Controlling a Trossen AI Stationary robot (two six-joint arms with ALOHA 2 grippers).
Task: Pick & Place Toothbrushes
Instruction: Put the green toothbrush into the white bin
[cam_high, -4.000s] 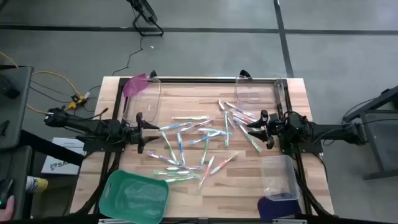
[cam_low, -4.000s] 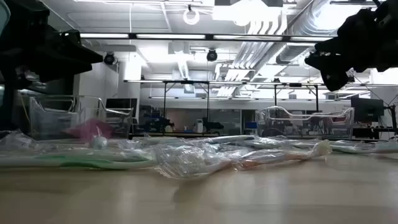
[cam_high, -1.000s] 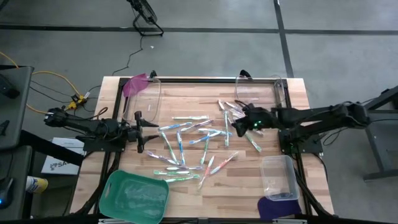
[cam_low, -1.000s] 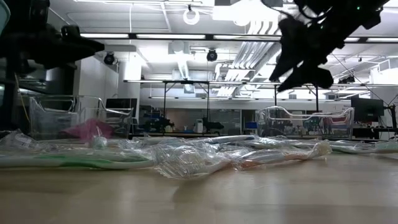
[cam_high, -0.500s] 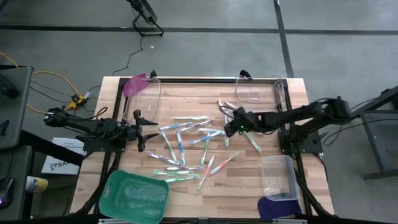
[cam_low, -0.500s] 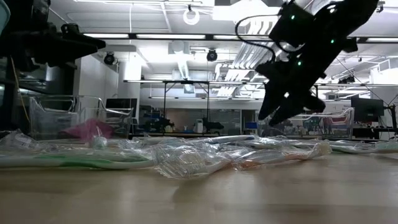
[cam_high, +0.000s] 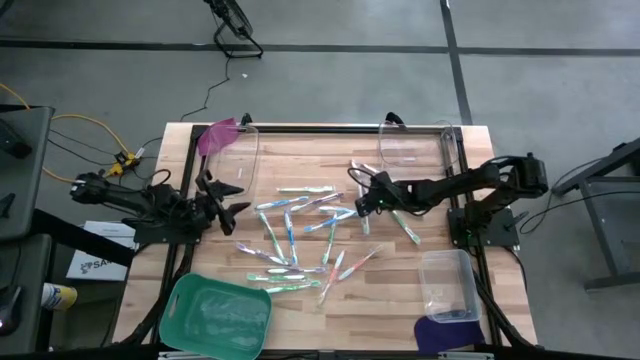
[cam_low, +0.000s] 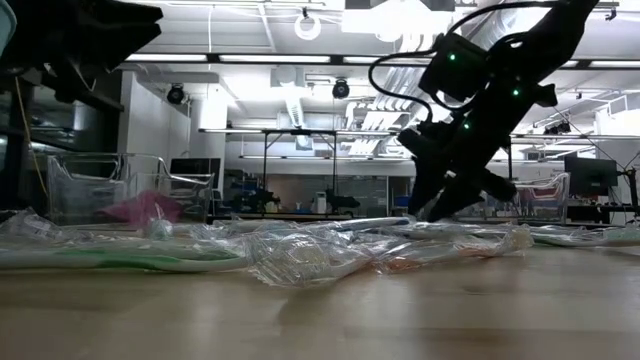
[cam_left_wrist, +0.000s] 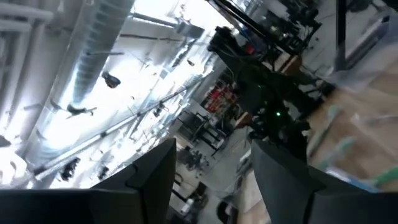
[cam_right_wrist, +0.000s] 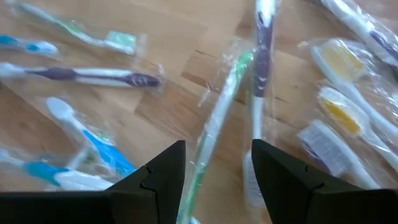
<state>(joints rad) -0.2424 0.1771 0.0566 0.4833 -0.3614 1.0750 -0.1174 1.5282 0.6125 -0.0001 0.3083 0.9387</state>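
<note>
Many wrapped toothbrushes (cam_high: 310, 232) lie strewn mid-table, and the right gripper (cam_high: 362, 203), fingers parted and empty just above a green one (cam_right_wrist: 219, 124), should straddle its handle squarely before closing, while the left gripper (cam_high: 222, 200) waits open at the table's left.

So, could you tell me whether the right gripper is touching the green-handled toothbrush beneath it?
Apart. In the right wrist view the right gripper has its fingers spread either side of the green-handled toothbrush, with wood showing between them.
</note>
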